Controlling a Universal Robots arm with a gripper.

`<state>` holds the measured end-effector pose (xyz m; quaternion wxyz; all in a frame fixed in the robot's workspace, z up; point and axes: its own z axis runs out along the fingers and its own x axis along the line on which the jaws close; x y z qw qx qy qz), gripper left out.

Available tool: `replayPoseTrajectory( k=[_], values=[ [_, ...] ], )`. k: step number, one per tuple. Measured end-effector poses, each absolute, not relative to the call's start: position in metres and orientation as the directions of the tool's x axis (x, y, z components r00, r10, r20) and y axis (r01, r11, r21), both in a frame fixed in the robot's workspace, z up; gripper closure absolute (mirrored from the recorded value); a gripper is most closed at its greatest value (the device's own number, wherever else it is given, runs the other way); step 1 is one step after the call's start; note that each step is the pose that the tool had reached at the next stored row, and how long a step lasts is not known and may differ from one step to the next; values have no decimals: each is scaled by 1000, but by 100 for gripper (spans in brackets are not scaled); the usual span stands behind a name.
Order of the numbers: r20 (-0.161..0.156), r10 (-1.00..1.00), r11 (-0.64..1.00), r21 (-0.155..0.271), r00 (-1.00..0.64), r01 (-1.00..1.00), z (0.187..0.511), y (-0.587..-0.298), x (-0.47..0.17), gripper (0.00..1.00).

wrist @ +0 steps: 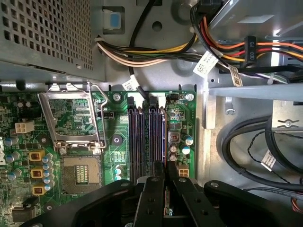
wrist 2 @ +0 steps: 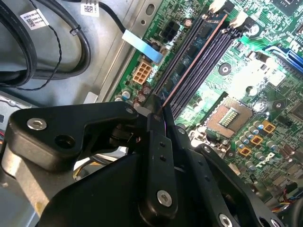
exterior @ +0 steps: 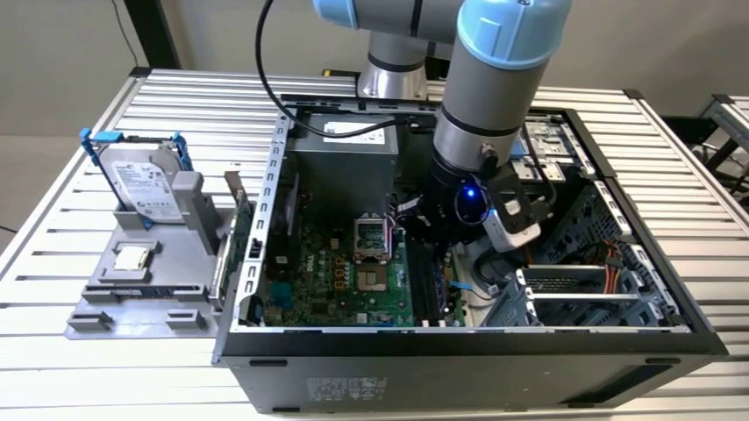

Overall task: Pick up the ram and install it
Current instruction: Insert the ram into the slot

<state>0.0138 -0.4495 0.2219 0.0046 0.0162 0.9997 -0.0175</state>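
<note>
The ram is a thin dark stick seen edge-on, standing along the outermost of the memory slots on the green motherboard. In the first wrist view the ram runs from between my fingers toward the slot's white end clips. My gripper is shut on the ram's near end, its black fingers pressed against both faces. In the exterior view the arm reaches down into the open computer case, with the gripper low over the slots.
The empty processor socket with its raised metal frame lies beside the slots. Black cables and coloured power wires run close by. Outside the case, a grey fixture holds the hard drive and a small silver chip.
</note>
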Motion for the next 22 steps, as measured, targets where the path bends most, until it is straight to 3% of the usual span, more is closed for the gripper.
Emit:
replayPoseTrajectory(
  k=[22],
  values=[
    [-10, 25, 999, -35, -1000, 26, 221, -451, 14, 100]
  ],
)
